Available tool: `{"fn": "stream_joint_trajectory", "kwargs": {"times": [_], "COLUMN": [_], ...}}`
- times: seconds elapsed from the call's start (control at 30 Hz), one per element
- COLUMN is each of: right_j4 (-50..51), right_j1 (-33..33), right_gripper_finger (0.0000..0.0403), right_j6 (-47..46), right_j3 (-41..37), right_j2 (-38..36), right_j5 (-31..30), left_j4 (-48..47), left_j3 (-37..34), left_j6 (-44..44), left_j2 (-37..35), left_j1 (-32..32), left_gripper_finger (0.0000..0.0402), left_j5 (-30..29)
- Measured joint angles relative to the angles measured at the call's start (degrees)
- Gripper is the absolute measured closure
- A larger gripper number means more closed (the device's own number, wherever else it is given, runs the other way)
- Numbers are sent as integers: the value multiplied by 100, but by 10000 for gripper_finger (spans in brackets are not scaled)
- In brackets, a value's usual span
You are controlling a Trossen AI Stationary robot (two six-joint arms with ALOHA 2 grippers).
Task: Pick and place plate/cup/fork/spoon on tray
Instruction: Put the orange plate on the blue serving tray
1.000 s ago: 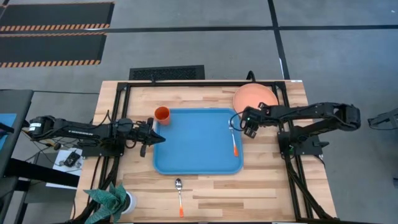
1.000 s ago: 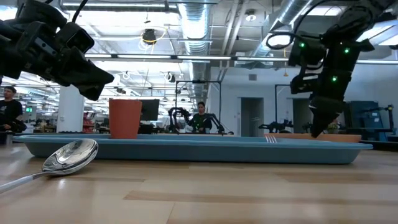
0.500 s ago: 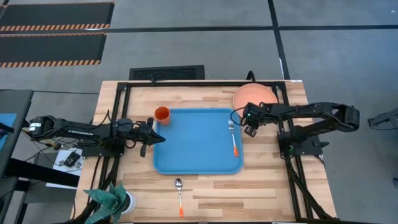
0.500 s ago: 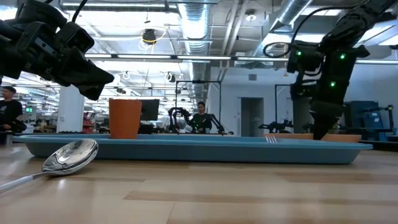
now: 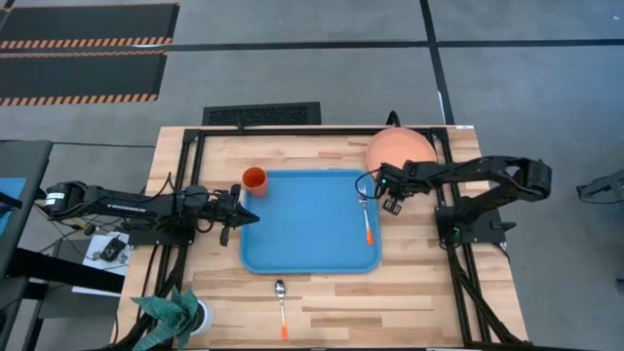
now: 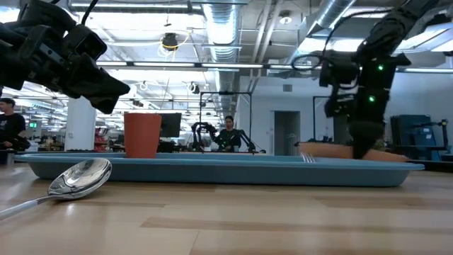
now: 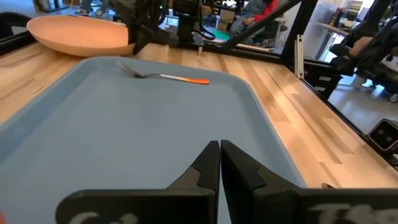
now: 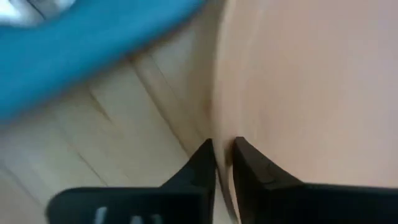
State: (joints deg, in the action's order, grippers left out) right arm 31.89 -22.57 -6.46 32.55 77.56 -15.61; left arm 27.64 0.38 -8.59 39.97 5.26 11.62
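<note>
- Wooden desk (image 5: 409, 292) carries the blue tray (image 5: 292, 229), fork (image 5: 367, 216) inside.
- Right end effector (image 8: 224, 163) pinches the plate (image 5: 400, 151) rim beside the tray.
- Left end effector (image 7: 220, 163) hovers clenched, empty.

The table carries one blue tray (image 5: 307, 229), one orange plate (image 5: 395, 148), one orange cup (image 5: 253, 179), one fork (image 5: 367, 216), one spoon (image 5: 281, 304) and one potted plant (image 5: 178, 314), with two robot arms reaching over it.
</note>
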Motion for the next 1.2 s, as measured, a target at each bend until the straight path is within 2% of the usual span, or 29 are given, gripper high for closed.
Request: {"fn": "stream_joint_trajectory", "kwargs": {"times": [0.2, 0.33, 0.5, 0.67, 0.9, 1.2], "right_j4": [523, 949, 1266, 1262, 1170, 1308], "right_j1": [3, 26, 395, 982, 1872, 2805], "right_gripper_finger": [388, 385, 382, 384, 381, 381], "right_j6": [234, 205, 269, 331, 456, 731], "right_j3": [498, 1030, 1799, 2511, 3503, 4818], "right_j2": [-221, -371, -202, 273, 1329, 2601], "right_j5": [-272, -236, -244, -241, -194, 219], "left_j4": [3, 14, 33, 33, 46, 48], "left_j3": [0, 0, 0, 0, -2, 0], "left_j6": [45, 45, 47, 47, 47, 99], "left_j2": [0, 2, 1, 2, 2, 2], "left_j1": [-1, 0, 0, 0, -1, -2], "left_gripper_finger": [401, 401, 401, 401, 401, 401], "left_j5": [-25, -35, -285, -317, -328, -326]}}
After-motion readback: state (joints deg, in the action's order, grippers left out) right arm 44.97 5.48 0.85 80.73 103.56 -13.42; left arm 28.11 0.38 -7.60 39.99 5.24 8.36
